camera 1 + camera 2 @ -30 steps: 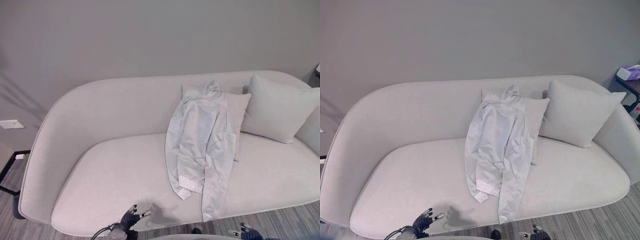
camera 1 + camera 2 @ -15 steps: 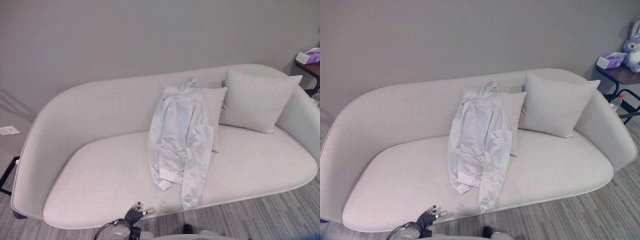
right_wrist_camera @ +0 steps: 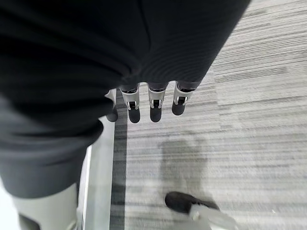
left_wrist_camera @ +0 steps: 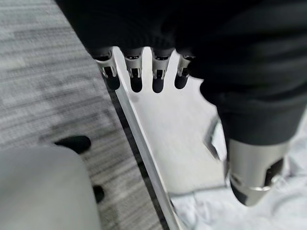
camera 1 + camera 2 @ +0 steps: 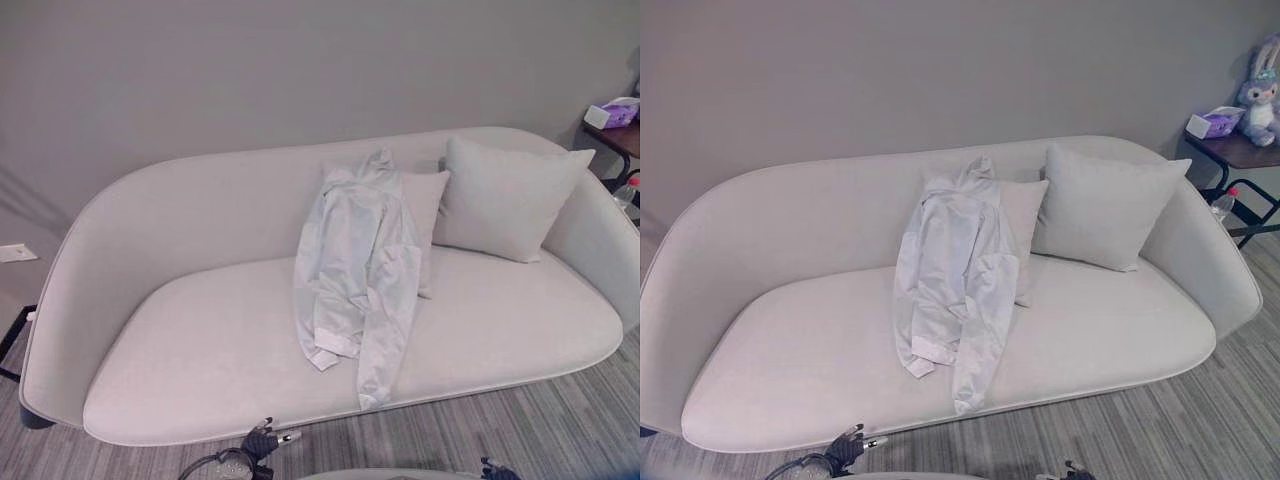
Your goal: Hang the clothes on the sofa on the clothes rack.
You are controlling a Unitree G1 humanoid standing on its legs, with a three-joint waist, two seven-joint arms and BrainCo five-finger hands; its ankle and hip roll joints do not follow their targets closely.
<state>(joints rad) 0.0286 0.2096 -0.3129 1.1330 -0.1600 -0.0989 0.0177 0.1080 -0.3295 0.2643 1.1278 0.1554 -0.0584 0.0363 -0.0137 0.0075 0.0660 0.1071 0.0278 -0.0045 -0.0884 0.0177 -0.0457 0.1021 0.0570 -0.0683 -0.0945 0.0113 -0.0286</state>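
You had the pale jacket (image 5: 357,277) draped over the sofa (image 5: 200,340) against a cushion (image 5: 428,215), while your left hand (image 5: 262,441) and right hand (image 3: 144,103) hung relaxed, fingers loosely spread and empty.

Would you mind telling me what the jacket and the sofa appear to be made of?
The jacket looks like thin, smooth, slightly glossy synthetic fabric: it creases sharply and catches pale highlights. The sofa looks upholstered in matte, finely textured woven cloth, light grey, with no sheen. Neither can be confirmed by sight alone.
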